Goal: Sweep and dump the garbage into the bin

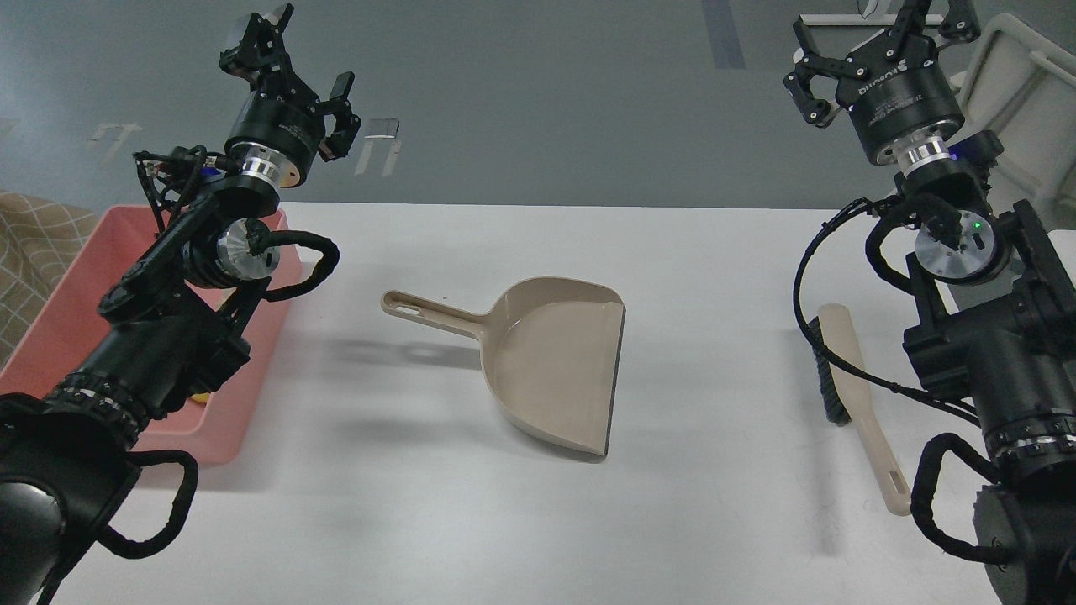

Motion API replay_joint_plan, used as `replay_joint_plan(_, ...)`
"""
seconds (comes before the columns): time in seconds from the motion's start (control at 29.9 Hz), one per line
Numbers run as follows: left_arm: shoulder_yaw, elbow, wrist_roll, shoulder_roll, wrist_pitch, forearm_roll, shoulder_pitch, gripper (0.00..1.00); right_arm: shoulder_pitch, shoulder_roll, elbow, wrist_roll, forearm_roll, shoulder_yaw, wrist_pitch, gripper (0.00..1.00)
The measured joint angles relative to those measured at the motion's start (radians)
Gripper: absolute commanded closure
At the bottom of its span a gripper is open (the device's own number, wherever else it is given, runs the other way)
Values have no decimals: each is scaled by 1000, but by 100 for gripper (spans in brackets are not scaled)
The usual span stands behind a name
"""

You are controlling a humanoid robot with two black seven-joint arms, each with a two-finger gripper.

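Note:
The pink bin (59, 311) stands at the table's left edge, and my left arm covers much of it. The garbage scraps are mostly hidden behind that arm. My left gripper (296, 60) is raised high above the bin's far right corner, open and empty. My right gripper (883, 38) is raised high at the far right, beyond the table's back edge, open and empty. The beige dustpan (555, 361) lies empty in the middle of the table with its handle pointing left. The beige brush (857, 395) with black bristles lies at the right, partly behind my right arm's cables.
The white table (403, 521) has open surface in front of the dustpan and between the dustpan and the brush. A checked cloth (25, 235) shows at the far left. A pale chair-like frame (1021, 59) stands behind my right arm.

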Motion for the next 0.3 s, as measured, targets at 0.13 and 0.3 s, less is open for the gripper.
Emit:
replay_joint_plan(0.13, 7, -2, 0, -1, 2, 0, 0, 4, 10, -3, -34, 4, 0, -14, 1, 0)
replay_joint_plan(0.3, 8, -3, 1, -1, 3, 2, -3, 4, 14, -5, -72, 7, 0, -78, 6, 0)
